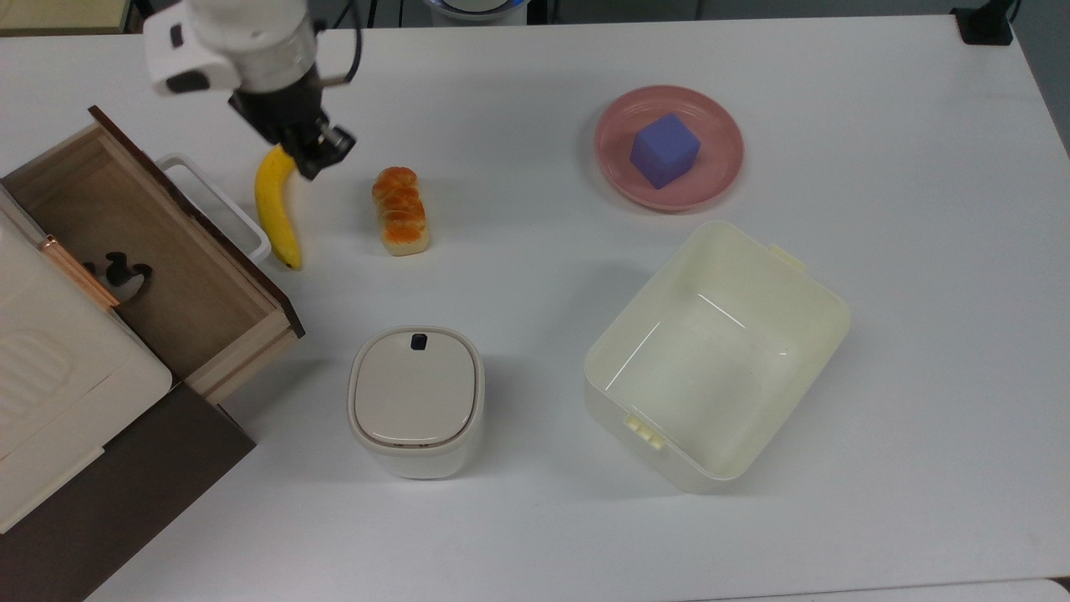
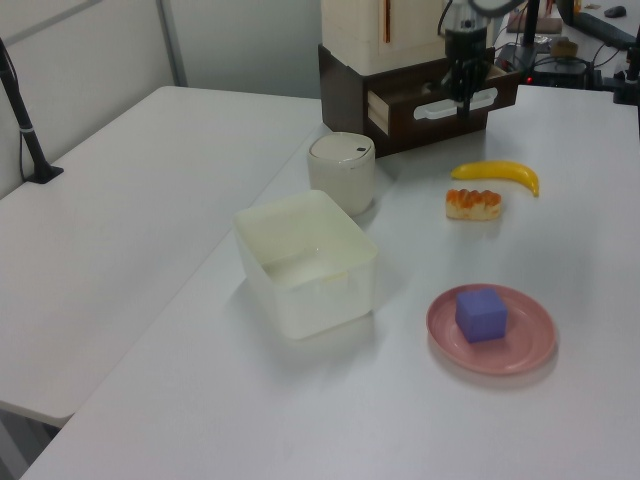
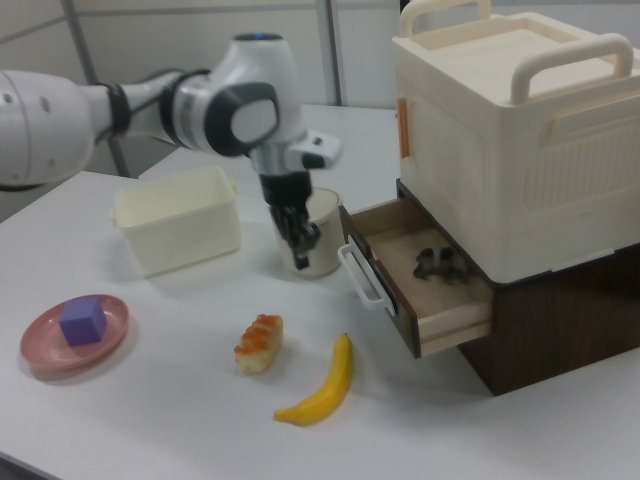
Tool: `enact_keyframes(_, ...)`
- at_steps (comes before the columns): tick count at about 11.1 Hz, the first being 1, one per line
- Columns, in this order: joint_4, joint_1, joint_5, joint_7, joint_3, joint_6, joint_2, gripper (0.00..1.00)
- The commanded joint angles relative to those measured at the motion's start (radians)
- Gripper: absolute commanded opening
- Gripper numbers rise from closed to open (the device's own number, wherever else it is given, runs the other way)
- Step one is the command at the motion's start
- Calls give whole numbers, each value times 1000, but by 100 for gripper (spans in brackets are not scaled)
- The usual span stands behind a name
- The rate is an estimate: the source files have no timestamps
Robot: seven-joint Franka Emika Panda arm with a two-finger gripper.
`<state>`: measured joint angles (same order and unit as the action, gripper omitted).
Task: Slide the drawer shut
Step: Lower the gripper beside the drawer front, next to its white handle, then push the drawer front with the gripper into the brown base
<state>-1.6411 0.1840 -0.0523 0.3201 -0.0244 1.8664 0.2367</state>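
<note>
The drawer [image 1: 125, 226] stands pulled out of the dark brown cabinet [image 1: 125, 493] at the top view's left, its light-wood inside showing. A small dark object [image 1: 121, 272] lies in it. The white loop handle [image 1: 219, 205] sticks out from the dark front panel. My gripper [image 1: 316, 159] is shut with nothing in it and hangs over the banana's upper end, a short way to the right of the handle in the top view. In the right view the gripper [image 3: 303, 240] is just left of the handle [image 3: 360, 275]. In the left view the gripper [image 2: 463, 95] overlaps the handle [image 2: 455, 103].
A banana [image 1: 276, 209] and a bread roll [image 1: 399, 209] lie right of the drawer front. A white lidded bin [image 1: 415, 397] stands nearer the front, with a cream tub [image 1: 802, 284] to its right. A pink plate [image 1: 619, 180] holds a purple cube [image 1: 664, 150]. A cream box [image 1: 50, 376] tops the cabinet.
</note>
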Motion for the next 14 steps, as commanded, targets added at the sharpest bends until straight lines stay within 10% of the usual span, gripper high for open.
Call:
enact_keyframes(1,-22,45,20,56,-2,98,35,0)
enact_keyframes(14,13,134,5,116,-28,422,136,0)
